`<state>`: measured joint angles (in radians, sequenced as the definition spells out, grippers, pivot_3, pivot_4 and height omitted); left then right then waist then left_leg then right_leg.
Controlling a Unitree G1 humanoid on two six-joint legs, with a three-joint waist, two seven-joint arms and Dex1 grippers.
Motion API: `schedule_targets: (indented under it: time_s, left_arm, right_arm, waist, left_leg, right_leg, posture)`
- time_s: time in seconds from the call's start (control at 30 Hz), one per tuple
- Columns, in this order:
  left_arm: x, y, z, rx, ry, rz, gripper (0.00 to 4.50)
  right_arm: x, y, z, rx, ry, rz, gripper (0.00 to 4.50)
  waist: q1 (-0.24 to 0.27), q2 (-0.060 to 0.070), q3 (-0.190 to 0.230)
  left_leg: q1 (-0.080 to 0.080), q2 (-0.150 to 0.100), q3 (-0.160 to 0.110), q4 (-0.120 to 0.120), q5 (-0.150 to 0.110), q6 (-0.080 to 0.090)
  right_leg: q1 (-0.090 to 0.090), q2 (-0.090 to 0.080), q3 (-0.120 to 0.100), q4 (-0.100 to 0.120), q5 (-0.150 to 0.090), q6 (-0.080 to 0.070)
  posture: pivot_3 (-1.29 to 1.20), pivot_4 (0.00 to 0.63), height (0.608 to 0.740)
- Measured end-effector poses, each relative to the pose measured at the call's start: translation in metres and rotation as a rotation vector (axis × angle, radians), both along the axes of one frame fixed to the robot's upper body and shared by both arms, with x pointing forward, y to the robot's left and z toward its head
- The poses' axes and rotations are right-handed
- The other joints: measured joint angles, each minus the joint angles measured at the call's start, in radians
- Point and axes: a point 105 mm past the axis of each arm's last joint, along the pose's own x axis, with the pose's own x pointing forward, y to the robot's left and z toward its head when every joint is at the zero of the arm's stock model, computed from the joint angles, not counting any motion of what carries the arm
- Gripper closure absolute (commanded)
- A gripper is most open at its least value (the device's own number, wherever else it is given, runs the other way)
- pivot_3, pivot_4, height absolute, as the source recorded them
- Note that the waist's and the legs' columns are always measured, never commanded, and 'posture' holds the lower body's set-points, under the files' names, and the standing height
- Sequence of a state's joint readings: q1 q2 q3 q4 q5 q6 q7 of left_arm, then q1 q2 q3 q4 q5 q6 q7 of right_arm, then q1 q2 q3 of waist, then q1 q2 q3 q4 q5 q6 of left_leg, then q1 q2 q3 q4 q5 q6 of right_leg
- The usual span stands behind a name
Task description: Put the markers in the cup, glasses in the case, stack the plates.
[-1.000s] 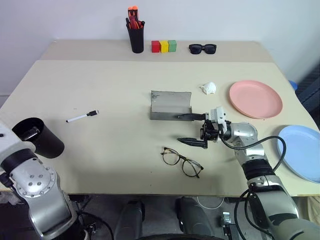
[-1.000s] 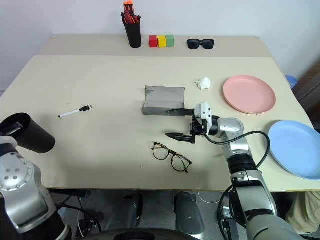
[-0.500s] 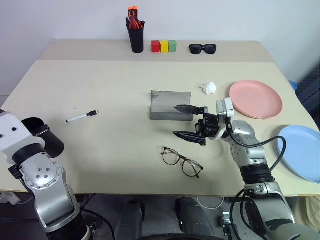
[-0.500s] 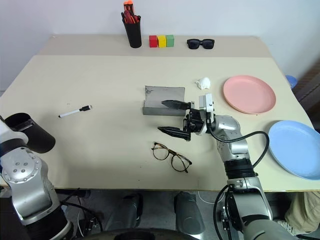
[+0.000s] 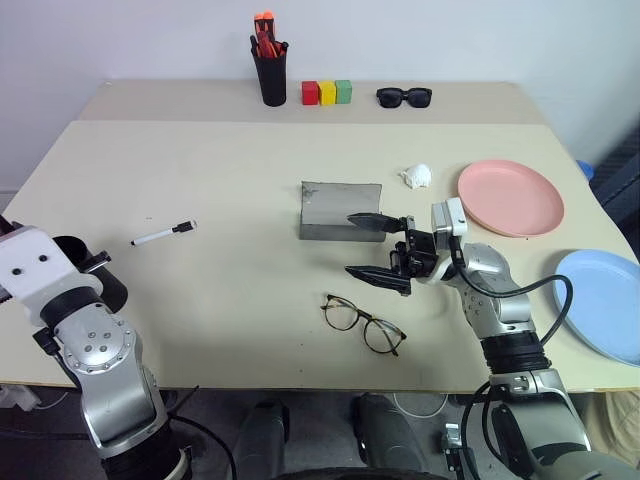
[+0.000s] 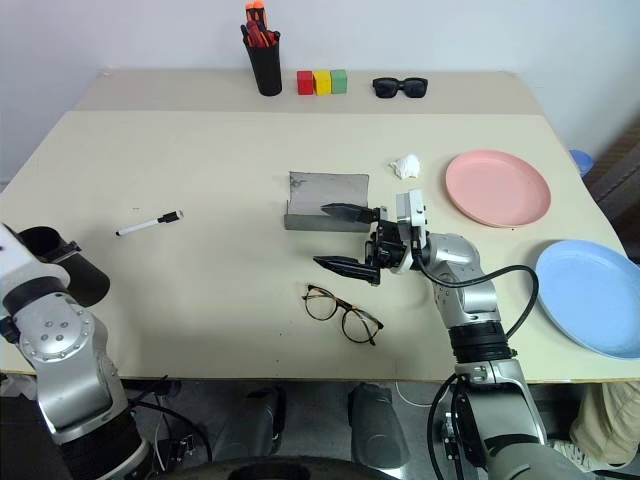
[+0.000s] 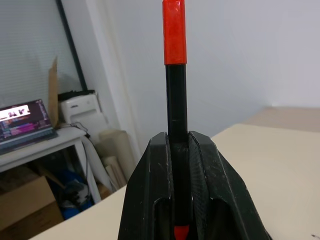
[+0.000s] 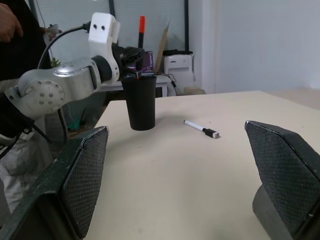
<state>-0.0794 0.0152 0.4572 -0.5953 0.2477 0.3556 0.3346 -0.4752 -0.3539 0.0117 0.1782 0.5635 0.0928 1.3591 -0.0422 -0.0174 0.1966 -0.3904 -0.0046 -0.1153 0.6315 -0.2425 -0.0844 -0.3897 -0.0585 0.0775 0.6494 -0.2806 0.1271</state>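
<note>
Beige counter (image 5: 230,290) runs across most of the head view, with a raised strip along its far edge against a pale wall; a seam separates strip from main surface. On the strip, upper centre: black pen holder (image 5: 273,78) with red-orange pens, three coloured blocks (image 5: 328,92), black sunglasses (image 5: 404,96). Centre of frame: grey case (image 5: 340,212), open, lid upright. Crumpled white scrap (image 5: 417,176) right of it. Pink plate (image 5: 510,197) right of centre; blue plate (image 5: 603,304) at the right edge, by the counter's near-right corner, well apart from the pink one. Glasses (image 5: 363,322) lie lower centre, near the front edge. White marker (image 5: 164,233) lies left of centre, alone, broad bare counter around it. Black cup (image 5: 92,284) stands at the lower left by the front-left corner. Left gripper (image 7: 190,145): fingers clamped on the red-capped marker (image 7: 175,60), which stands upright above the cup's mouth in the right wrist view. Right gripper (image 5: 375,248): fingers spread wide, holding nothing, hovering between case and glasses. Right wrist view shows a person's dark sleeve (image 8: 12,45) and office clutter beyond the counter's left side
</note>
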Motion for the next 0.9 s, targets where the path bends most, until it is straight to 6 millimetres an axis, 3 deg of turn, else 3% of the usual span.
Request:
schedule_targets:
  time_s: [0.33,0.77,0.9]
  left_arm:
    - [0.002,-0.002,-0.003,-0.001,-0.007,-0.022,4.45]
    - [0.000,-0.008,-0.022,-0.007,0.059,-0.055,4.45]
    - [-0.005,-0.010,-0.021,0.007,0.064,-0.065,2.64]
  right_arm:
    - [-0.001,0.000,0.001,0.004,-0.012,-0.005,0.00]
    - [0.000,0.001,0.000,0.004,-0.022,-0.014,0.00]
    - [0.002,-0.001,-0.003,0.001,-0.015,-0.020,0.00]
  waist:
    - [0.000,0.000,0.000]
    - [-0.001,0.000,0.000]
    - [-0.001,0.000,0.000]
  left_leg:
    - [0.000,0.000,0.000,0.000,0.000,0.000]
    - [0.000,0.000,0.000,-0.001,0.000,0.000]
    - [0.000,0.000,0.000,0.000,0.000,0.000]
  right_leg:
    - [0.000,0.000,0.000,0.000,0.000,0.000]
    - [0.000,0.000,0.000,0.000,0.000,0.000]
    - [0.000,0.000,0.000,-0.001,0.000,0.000]
  posture:
    - [0.00,0.150,0.740]
    - [0.00,0.150,0.740]
    - [0.00,0.150,0.740]
